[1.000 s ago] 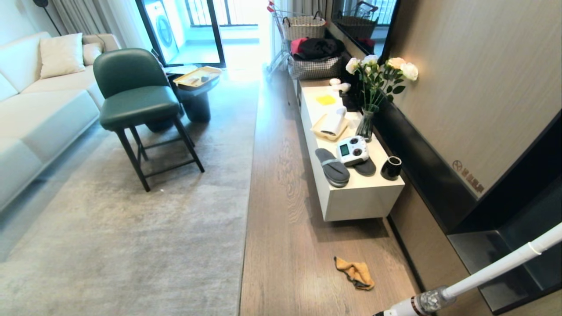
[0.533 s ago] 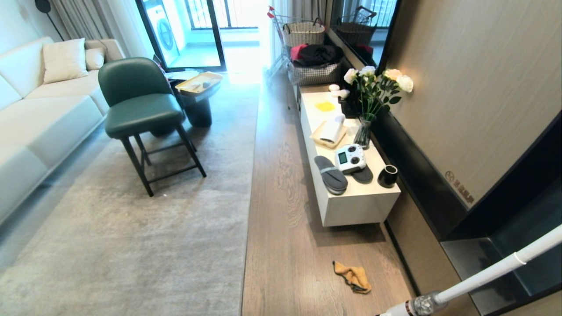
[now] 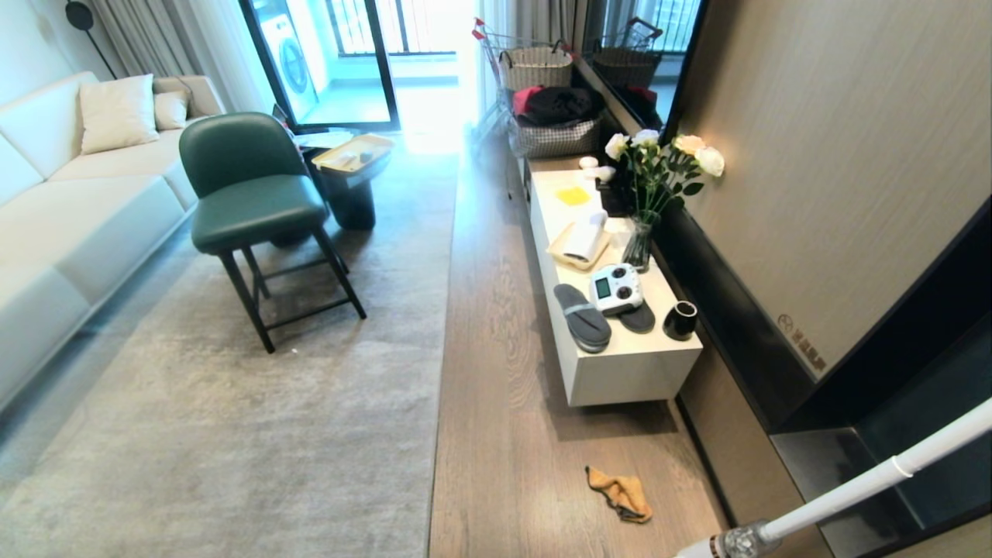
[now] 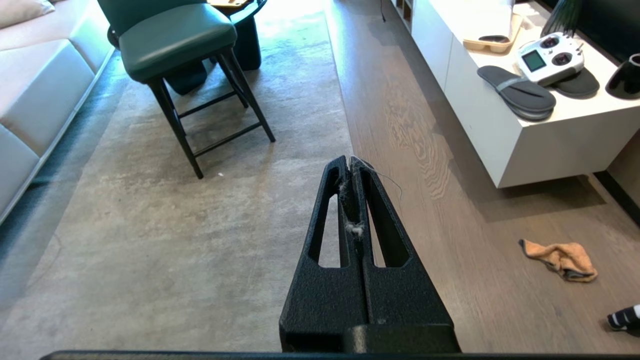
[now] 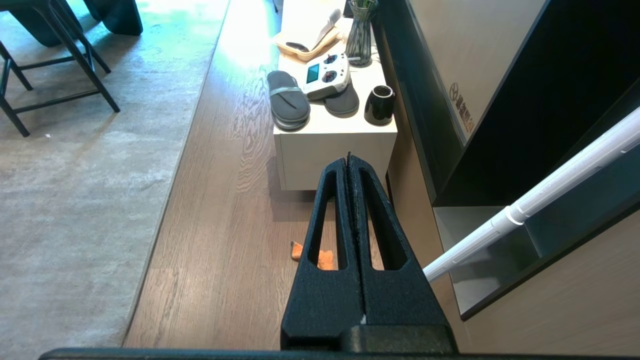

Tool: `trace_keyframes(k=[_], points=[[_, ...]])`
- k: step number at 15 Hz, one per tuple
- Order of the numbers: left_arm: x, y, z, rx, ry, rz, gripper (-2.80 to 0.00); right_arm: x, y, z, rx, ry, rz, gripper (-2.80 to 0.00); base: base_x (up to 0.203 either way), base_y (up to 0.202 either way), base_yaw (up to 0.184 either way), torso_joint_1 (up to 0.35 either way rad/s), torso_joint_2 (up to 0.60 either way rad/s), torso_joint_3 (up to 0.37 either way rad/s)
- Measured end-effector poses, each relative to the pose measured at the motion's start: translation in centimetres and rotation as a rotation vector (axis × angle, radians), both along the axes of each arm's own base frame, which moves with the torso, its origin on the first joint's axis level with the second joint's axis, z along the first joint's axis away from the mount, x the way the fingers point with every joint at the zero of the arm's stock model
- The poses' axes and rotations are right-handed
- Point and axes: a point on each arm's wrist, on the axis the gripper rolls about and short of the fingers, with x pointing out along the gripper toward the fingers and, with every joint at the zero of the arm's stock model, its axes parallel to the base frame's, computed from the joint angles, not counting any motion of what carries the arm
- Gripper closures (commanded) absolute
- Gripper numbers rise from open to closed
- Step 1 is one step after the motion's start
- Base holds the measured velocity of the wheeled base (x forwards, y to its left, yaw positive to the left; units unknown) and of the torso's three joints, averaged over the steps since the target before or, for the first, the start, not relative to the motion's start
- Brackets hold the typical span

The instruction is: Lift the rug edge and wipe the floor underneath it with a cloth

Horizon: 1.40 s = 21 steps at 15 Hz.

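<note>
The pale grey rug (image 3: 232, 434) lies flat, and its straight edge runs beside a strip of brown wood floor (image 3: 496, 387). A crumpled orange-tan cloth (image 3: 620, 494) rests on that floor, in front of the white cabinet and well apart from the rug. Neither gripper shows in the head view. My left gripper (image 4: 349, 160) hangs shut above the rug (image 4: 175, 225) edge, with bits of lint between its fingers; the cloth (image 4: 560, 257) lies off to its side. My right gripper (image 5: 348, 157) is shut and empty above the floor (image 5: 220, 225). Its fingers half hide the cloth (image 5: 298, 251).
A white low cabinet (image 3: 620, 364) along the wall carries slippers, a remote controller, a black cup and a vase. A green chair (image 3: 252, 201) and a round side table (image 3: 353, 178) stand on the rug, beside a sofa (image 3: 70, 201). A white pole (image 3: 852, 488) slants at the near right.
The whole head view has shifted: the camera has risen and everything looks a little smaller and lower. The cloth, the rug and the furniture have not moved.
</note>
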Motion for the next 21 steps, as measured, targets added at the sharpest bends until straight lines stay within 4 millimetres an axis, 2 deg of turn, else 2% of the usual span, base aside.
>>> trace_keyframes(k=[11,21], points=[[0.0,0.0,-0.01,0.0,0.001,-0.001,0.0,0.0,0.0,0.0,0.002,0.0,0.0,0.0,0.0,0.0,0.0,0.138,-0.3,-0.163],[0.0,0.0,-0.01,-0.001,0.001,0.0,0.0,0.0,0.0,0.0,0.01,0.001,-0.001,0.0,0.0,0.0,0.0,0.058,-0.12,-0.061]])
